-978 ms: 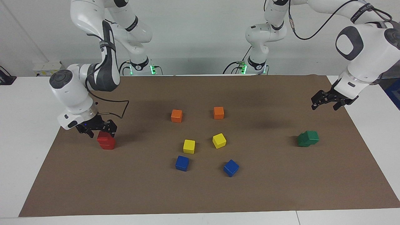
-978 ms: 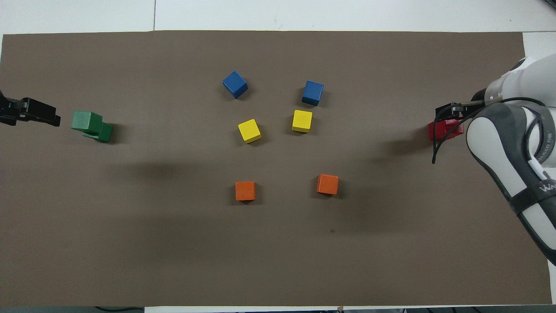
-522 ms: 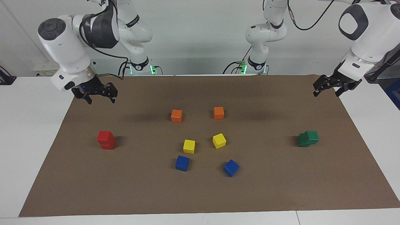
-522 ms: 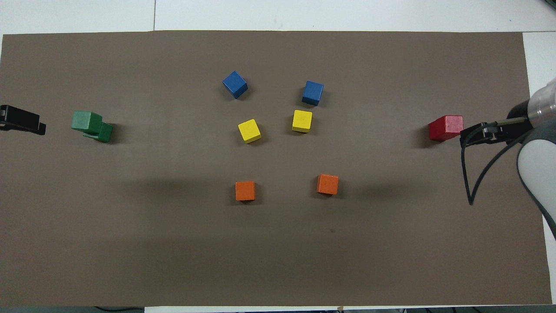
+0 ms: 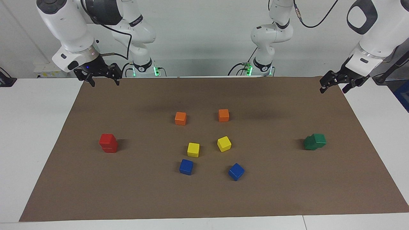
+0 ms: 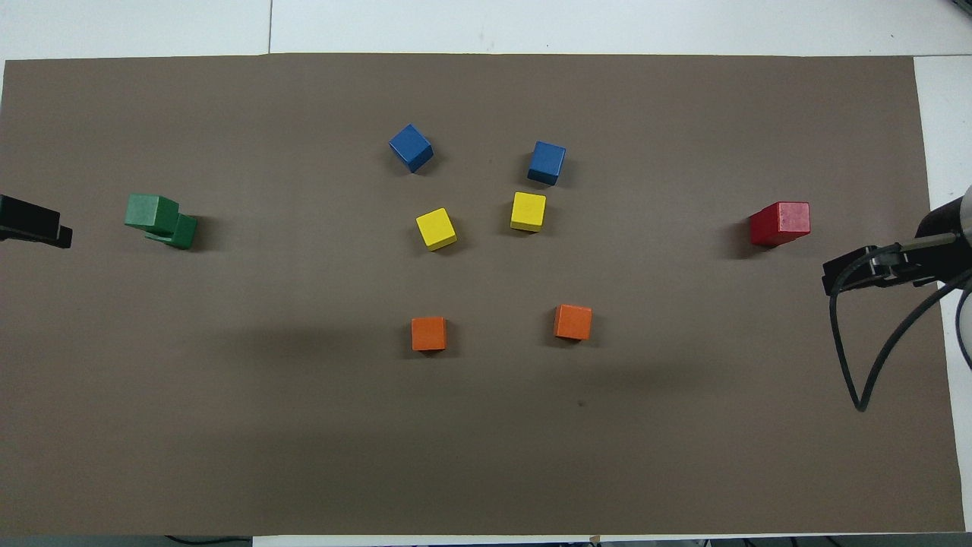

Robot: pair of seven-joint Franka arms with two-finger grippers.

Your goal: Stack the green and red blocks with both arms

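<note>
Right gripper: the small black two-finger right gripper (image 5: 101, 79) hangs raised over the brown mat, about midway between its near and far edges, at the right arm's end of the table; its jaws stand wide and hold nothing.
Left gripper: the small black two-finger left gripper (image 5: 333, 85) hangs raised near the middle of the mat's short edge at the left arm's end; its jaws are spread wide and empty.
Red blocks: the two glossy bright red cubes (image 5: 108, 143) stand as a stack, one on the other, at the right arm's end of the mat, well apart from the right gripper.
Green blocks: the two glossy dark green cubes (image 5: 315, 141) stand stacked at the left arm's end, the upper cube shifted off-centre on the lower, so part of it overhangs.
Orange cubes: two orange cubes (image 5: 180, 118) sit side by side mid-mat, nearer the robots than the other loose cubes.
Yellow cubes: two yellow cubes (image 5: 193, 149) lie farther out than the orange pair.
Blue cubes: two blue cubes (image 5: 186, 166) lie farthest from the robots.
Mat: the flat brown mat (image 5: 204, 198) covers the white table (image 5: 32, 127).
</note>
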